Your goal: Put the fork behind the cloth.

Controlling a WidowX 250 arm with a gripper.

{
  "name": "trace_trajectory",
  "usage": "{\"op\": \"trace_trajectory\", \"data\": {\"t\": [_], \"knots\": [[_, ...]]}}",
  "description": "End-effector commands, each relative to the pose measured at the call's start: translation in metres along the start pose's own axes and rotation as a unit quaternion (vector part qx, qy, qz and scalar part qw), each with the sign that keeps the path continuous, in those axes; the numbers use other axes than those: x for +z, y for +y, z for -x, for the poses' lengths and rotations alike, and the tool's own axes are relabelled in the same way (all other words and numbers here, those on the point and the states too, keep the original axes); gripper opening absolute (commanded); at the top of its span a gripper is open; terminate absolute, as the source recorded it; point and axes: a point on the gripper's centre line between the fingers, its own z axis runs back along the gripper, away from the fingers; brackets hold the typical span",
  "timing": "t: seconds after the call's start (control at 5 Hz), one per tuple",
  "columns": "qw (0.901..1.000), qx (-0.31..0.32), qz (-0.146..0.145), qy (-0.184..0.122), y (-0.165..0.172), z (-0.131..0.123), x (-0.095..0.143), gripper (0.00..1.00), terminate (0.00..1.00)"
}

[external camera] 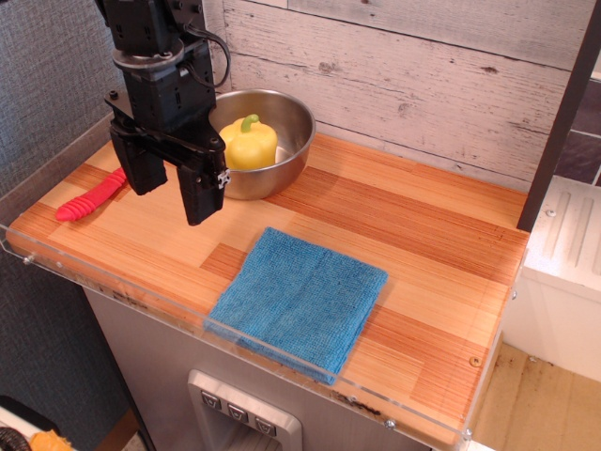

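The fork [90, 198] lies on the wooden table at the far left; its ribbed red handle shows, and its metal head is hidden behind my gripper. The blue cloth [300, 298] lies flat near the table's front edge, in the middle. My gripper [173, 195] hangs above the table just right of the fork and left-behind the cloth. Its two black fingers [200, 195] stand apart with nothing between them.
A steel bowl [286, 122] holding a yellow bell pepper [249, 143] stands at the back, right behind my gripper. A clear acrylic rim [282, 362] runs along the table's front edge. A plank wall [423, 75] closes the back.
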Motion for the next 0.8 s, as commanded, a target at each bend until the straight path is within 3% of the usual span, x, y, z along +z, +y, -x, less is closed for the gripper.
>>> {"op": "trace_trajectory", "data": {"t": [0.0,0.2,0.6], "knots": [[1.0,0.0,0.0,0.0,0.0,0.0,0.0,1.0,0.0],[0.9993,0.035,0.014,0.005,0.031,-0.001,-0.004,1.0,0.0],[0.9973,0.071,-0.021,0.002,0.107,-0.005,-0.018,1.0,0.0]]}}
